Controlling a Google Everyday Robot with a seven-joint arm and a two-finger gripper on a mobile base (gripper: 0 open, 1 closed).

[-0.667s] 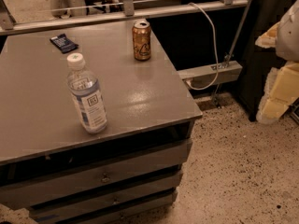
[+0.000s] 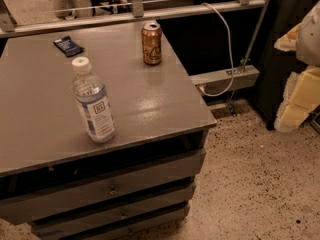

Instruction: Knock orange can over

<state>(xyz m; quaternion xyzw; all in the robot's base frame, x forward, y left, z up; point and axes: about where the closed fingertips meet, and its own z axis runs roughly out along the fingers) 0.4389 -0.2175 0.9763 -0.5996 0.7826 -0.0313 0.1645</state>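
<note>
You will find a dark packet [image 2: 68, 46] near the far left corner of the table [image 2: 165, 109] and a water bottle [image 2: 93, 103] upright toward the front edge. The orange can [image 2: 151, 43] stands upright by the far right corner. The gripper [image 2: 300, 94] hangs well beyond the right edge, clear of the can; it is spread wide open.
</note>
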